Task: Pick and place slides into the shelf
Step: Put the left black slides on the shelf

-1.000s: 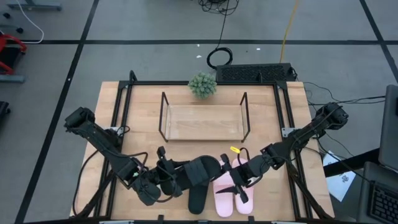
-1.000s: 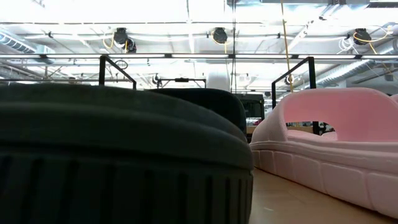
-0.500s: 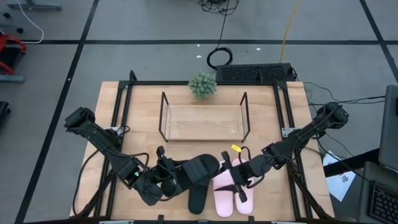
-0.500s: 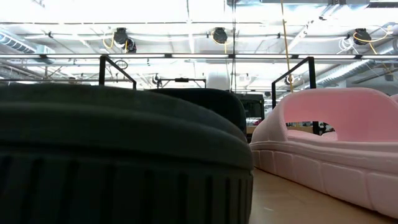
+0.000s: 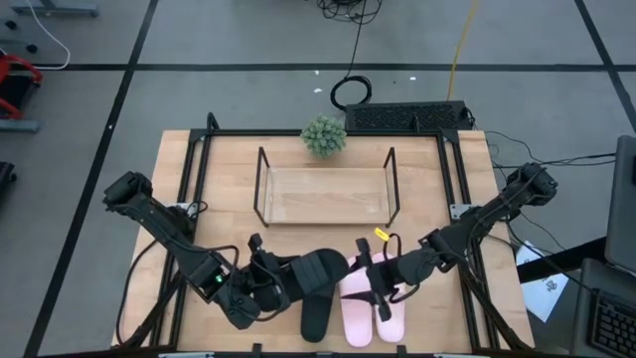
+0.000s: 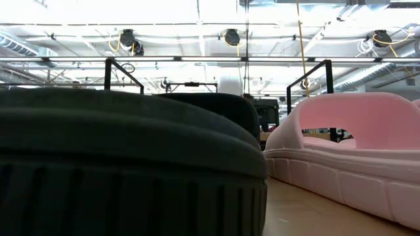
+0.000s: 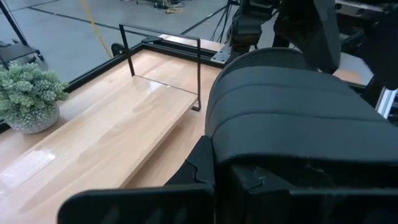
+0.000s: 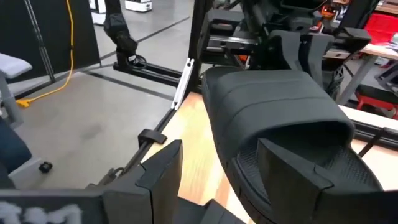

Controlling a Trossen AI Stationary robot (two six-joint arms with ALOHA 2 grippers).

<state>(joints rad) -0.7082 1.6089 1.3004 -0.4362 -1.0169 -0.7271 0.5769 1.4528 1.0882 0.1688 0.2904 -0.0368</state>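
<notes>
My left gripper (image 5: 283,283) is shut on one black slide (image 5: 324,273), which fills the left wrist view with its wide strap (image 7: 292,106). The second black slide (image 5: 315,320) lies flat on the table below it, right in front of the low camera (image 6: 125,164). Two pink slides (image 5: 358,310) (image 5: 391,316) lie side by side to its right. My right gripper (image 5: 376,288) hangs open above them, its fingers (image 8: 161,168) close in front of the held slide's opening (image 8: 298,143). The shelf (image 5: 323,194) stands farther back, at mid table. My left gripper holds the black slide by the end nearest its wrist (image 7: 261,174), coming roughly level from the table's left. The slide itself hides the fingers' exact place. It sticks out past the fingers toward my right gripper, strap up, clear of the table.
A small potted plant (image 5: 324,135) stands behind the shelf at the far edge. A black frame (image 5: 189,199) runs around the tabletop. Bare wood lies between the shelf and the slides (image 5: 318,239).
My left gripper has turned slightly at the wrist with the black slide, and my right gripper has tipped up a little. Neither has shifted its place over the table, and the slides on the table lie as before.
</notes>
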